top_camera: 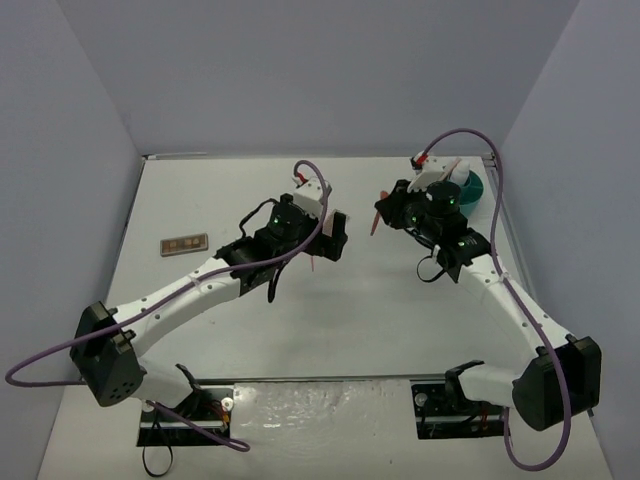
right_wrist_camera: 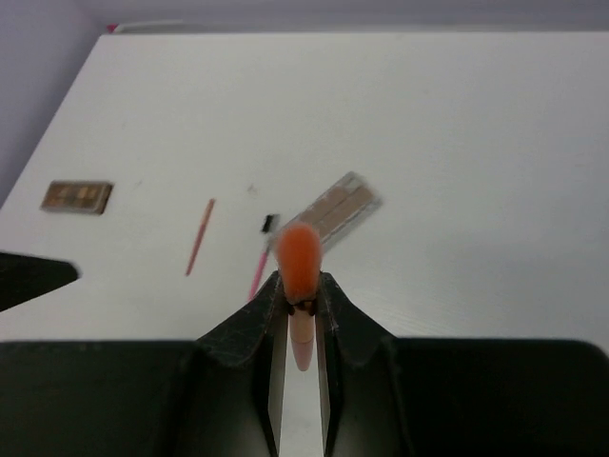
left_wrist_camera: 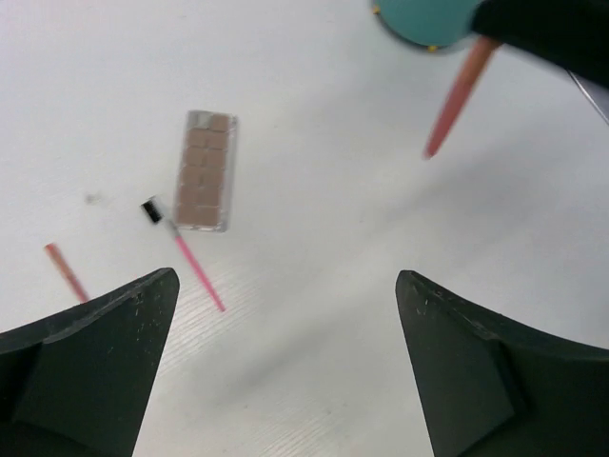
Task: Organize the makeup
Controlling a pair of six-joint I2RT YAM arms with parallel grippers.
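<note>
Right pincer (right_wrist_camera: 301,290): is clamping the orange stick (right_wrist_camera: 298,249), whose long axis is slanting tip-down toward the table. The teal tub (top_camera: 472,188) is sitting just behind and right of it, nearer this arm. Left pincer (left_wrist_camera: 285,324): is gaping empty over a palette (left_wrist_camera: 204,171).

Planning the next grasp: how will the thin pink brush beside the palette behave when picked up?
The pink brush looks slim, so probably light and stiff. Lying flat on the smooth table, it may roll or skid when nudged.
</note>
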